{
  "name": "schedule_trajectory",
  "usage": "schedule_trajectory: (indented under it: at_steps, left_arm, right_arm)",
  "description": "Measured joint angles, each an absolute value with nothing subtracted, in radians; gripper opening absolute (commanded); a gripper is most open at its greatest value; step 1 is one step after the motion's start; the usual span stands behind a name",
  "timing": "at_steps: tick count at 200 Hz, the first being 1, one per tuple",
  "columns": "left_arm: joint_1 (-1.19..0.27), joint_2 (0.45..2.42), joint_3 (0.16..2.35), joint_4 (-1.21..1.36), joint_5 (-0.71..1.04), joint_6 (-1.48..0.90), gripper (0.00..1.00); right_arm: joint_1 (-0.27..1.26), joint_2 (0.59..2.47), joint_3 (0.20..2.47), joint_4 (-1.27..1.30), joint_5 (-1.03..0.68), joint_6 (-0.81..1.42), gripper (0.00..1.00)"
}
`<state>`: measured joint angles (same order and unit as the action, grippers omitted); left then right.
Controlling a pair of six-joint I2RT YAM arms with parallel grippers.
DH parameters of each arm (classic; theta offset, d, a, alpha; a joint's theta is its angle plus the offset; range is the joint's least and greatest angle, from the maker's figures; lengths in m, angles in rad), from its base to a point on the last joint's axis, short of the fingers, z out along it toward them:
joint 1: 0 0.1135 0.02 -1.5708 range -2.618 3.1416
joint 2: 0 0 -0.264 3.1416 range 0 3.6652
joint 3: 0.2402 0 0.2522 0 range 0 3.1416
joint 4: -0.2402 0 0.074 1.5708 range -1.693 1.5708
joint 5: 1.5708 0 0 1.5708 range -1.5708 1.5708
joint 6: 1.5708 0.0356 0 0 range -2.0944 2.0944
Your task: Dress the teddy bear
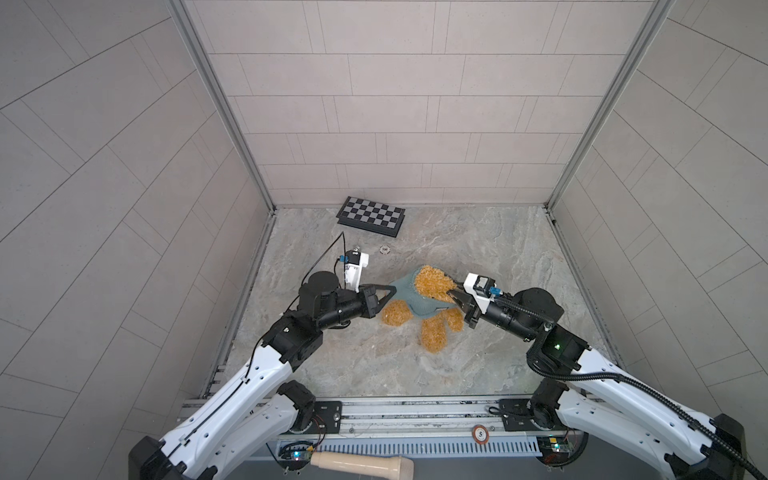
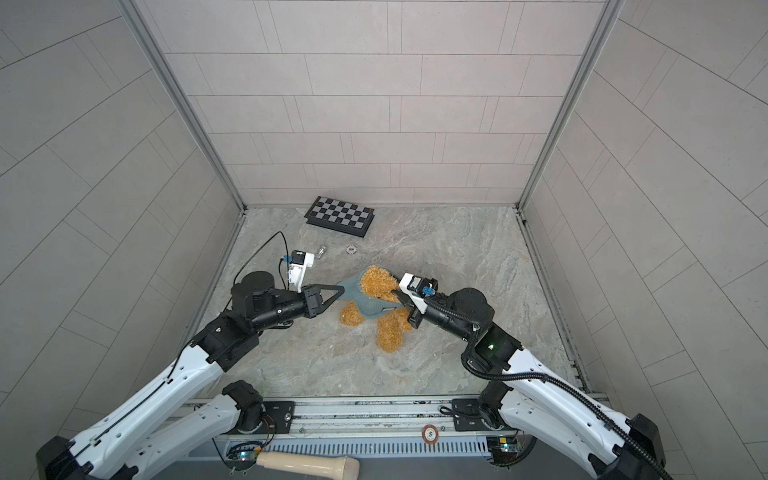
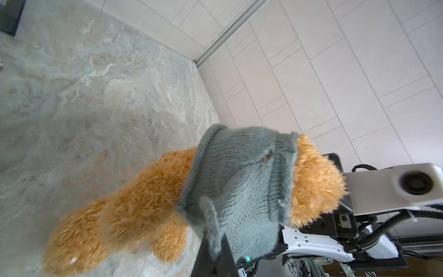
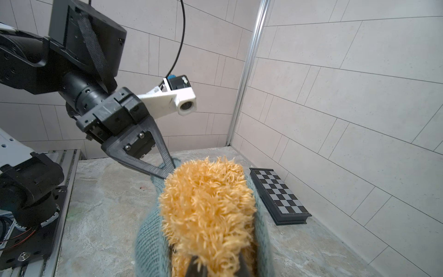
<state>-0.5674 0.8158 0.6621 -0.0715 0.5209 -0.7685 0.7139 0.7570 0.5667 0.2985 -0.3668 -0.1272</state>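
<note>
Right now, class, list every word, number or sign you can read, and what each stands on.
"5": on the round chip lying on the front rail.
The small chip on the table: marking too small to read.
No other text shows.

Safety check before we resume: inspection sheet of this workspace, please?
Surface: grey marbled tabletop, no spills seen.
Job's things: golden-brown shaggy teddy bear, grey-green knitted sweater partly on, legs bare.
Clutter: folded black chessboard at back; small poker chip; beige wooden handle by front rail.
Hands: left hand shut on sweater edge; right hand shut on the bear's fur.
Cables: black cable loops above left wrist; ribbed conduit along right arm.
Surroundings: pale tiled walls.
</note>
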Motion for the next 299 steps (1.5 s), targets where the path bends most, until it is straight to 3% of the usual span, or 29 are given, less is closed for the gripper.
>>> schedule_trajectory:
  at_steps: [105,193,257,299]
  left_arm:
    - [-0.570,0.974,0.612,-0.048,0.524,-0.651,0.00]
    - [-0.672,1.168,0.593,0.026,0.459,-0.585,0.00]
    - [-0.729,1.122,0.538,0.146,0.506,-0.605,0.00]
    - [-0.730,1.220,0.515,0.205,0.462,-0.604,0.00]
  right_arm:
    - [0.715,0.752,0.512,0.283,-0.370,-0.095,0.00]
    - [0.735,0.840,0.496,0.305,-0.345,-0.060,0.00]
    - [0.759,0.842,0.488,0.363,-0.302,-0.062,0.00]
    - [0.765,0.831,0.461,0.343,-0.268,-0.064,0.00]
